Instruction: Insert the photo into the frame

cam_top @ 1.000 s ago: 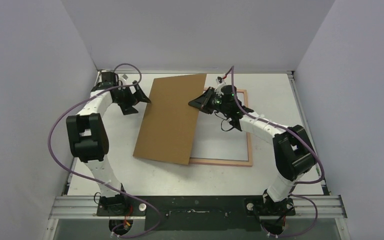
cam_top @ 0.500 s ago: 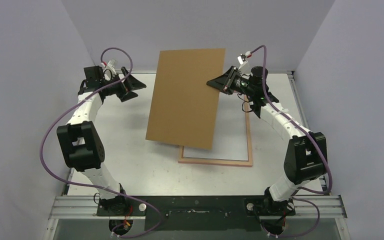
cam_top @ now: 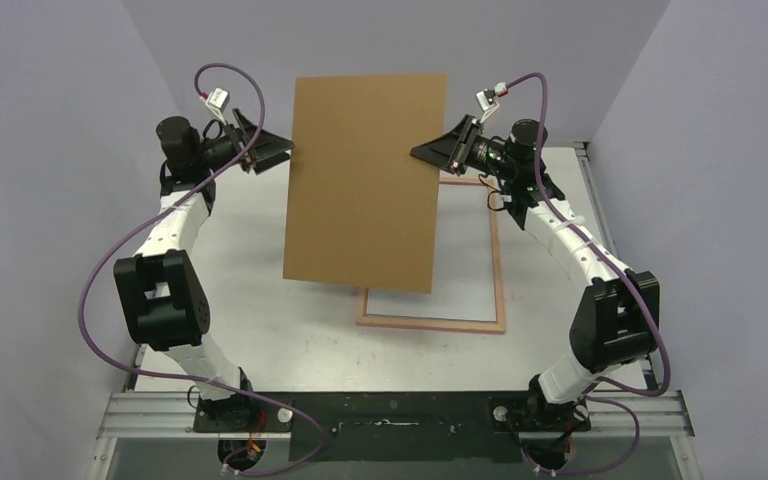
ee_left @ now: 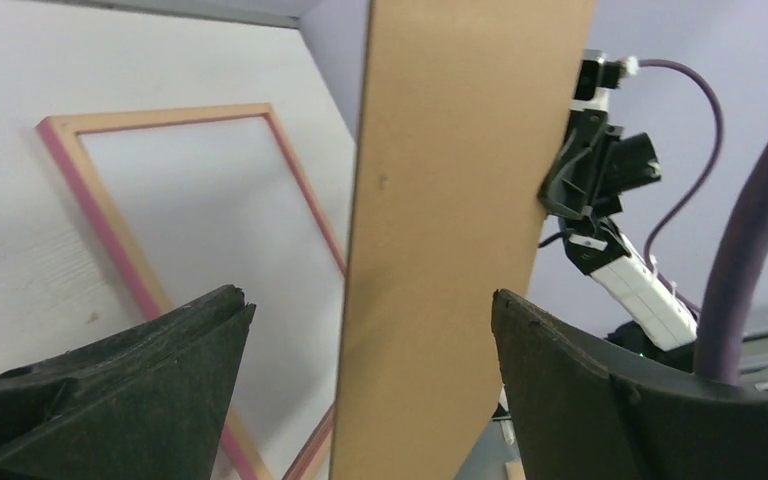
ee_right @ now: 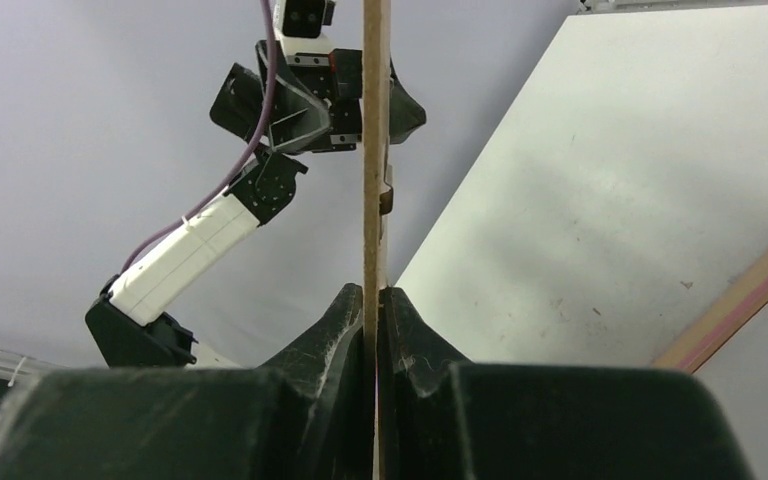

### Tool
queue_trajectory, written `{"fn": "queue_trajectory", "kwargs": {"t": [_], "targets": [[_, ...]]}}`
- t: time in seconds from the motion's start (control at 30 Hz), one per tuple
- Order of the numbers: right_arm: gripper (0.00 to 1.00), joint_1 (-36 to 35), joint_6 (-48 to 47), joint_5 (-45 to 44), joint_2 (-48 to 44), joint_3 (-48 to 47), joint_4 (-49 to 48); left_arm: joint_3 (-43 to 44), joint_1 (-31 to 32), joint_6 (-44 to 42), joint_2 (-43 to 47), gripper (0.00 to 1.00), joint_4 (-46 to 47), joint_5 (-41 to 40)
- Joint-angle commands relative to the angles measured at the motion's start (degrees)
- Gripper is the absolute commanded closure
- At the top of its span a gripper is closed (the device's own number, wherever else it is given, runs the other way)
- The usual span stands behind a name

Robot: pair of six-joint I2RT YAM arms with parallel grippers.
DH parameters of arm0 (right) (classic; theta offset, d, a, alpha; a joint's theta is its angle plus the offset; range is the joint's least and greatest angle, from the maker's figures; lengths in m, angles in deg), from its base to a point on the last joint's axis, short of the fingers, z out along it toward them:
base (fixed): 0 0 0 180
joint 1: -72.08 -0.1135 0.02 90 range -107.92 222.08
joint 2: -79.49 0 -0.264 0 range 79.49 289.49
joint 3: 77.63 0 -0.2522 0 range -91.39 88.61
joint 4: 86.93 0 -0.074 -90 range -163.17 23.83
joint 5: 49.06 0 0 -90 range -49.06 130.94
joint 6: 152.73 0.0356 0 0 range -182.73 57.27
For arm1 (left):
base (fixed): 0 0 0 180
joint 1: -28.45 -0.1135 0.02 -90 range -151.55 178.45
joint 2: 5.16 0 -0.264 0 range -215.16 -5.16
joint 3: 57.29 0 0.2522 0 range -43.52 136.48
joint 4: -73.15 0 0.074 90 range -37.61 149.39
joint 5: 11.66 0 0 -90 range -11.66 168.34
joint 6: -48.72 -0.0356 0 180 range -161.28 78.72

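Note:
My right gripper [cam_top: 428, 155] is shut on the right edge of the plain brown backing board [cam_top: 365, 180] and holds it high above the table. The right wrist view shows the board edge-on [ee_right: 375, 150], pinched between the right gripper's jaws [ee_right: 374, 295]. My left gripper [cam_top: 278, 150] is open at the board's left edge. Its jaws stand wide on either side of the board [ee_left: 450, 200] without closing on it. The frame [cam_top: 430, 322], pink and peach-wood, lies flat on the table below and also shows in the left wrist view [ee_left: 104, 215]. The photo is out of view.
The white table [cam_top: 250, 330] ends at grey walls behind and on both sides. A metal rail [cam_top: 390, 410] carries both arm bases at the near edge. Purple cables loop from both wrists. The raised board hides the frame's left part from above.
My right gripper has lifted the backing board from a tilt over the frame to higher above it. My left gripper has risen with it and reached the board's left edge.

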Motion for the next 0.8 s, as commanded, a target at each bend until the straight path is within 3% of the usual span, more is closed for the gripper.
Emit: {"fn": "queue_trajectory", "kwargs": {"t": [0.0, 0.17, 0.43, 0.63, 0.77], "targets": [[1.0, 0.0, 0.2, 0.9, -4.6, -4.0, -4.3, -2.3, 0.2, 23.7, 2.1, 0.12, 34.5, 6.4], [1.0, 0.0, 5.0, 1.7, -4.6, -3.6, -10.3, -3.4, 1.1, 28.8, 1.7, 0.2, 38.4, 6.4], [1.0, -0.5, 5.9, 3.3, -5.1, -3.6, -11.2, -1.5, 4.0, 20.2, 3.3, 0.32, 25.2, 5.0], [1.0, -0.2, 5.9, 3.6, -4.6, -2.9, -10.9, 1.1, 5.4, 13.6, 5.5, 0.62, 13.5, 3.9], [1.0, 1.1, 13.3, 3.5, -4.0, 0.2, -20.1, 1.0, 4.5, 12.9, 7.2, 0.82, 10.1, 4.2]]}}
